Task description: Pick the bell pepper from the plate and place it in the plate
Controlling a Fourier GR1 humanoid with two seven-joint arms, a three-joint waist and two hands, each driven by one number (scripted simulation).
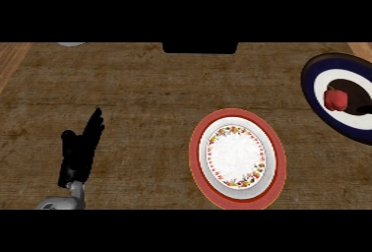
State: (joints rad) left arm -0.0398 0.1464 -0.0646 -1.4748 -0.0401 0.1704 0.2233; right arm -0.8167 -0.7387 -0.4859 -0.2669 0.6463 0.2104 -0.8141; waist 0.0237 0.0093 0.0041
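A: What is being shown, starting with the biggest thing?

B: Most of the view is being filled by the tabletop, a brown, rough-grained surface, with paler wood being seen along its left and right edges.

A: And what is being carried on it?

B: A red-rimmed plate is being seen right of the middle, near the lower edge. Its centre is white and is being ringed by a flowered band. Nothing is being held in it.

A: Is a second plate being shown?

B: Yes. A dark blue plate is being cut off by the right edge, above and to the right of the red one. The two are lying apart. A white ring and a dark centre are being seen inside it.

A: Where is the pepper being kept?

B: The pepper, red with a small green stem, is being seen lying on the blue plate, at the left of its dark centre.

A: Which hands are being seen?

B: Only the left hand is being shown, at the lower left, well apart from both plates. Its fingers are being held straight and together, pointing up the view, with nothing being grasped. A little of the grey forearm is being seen below it. The right hand is not being shown.
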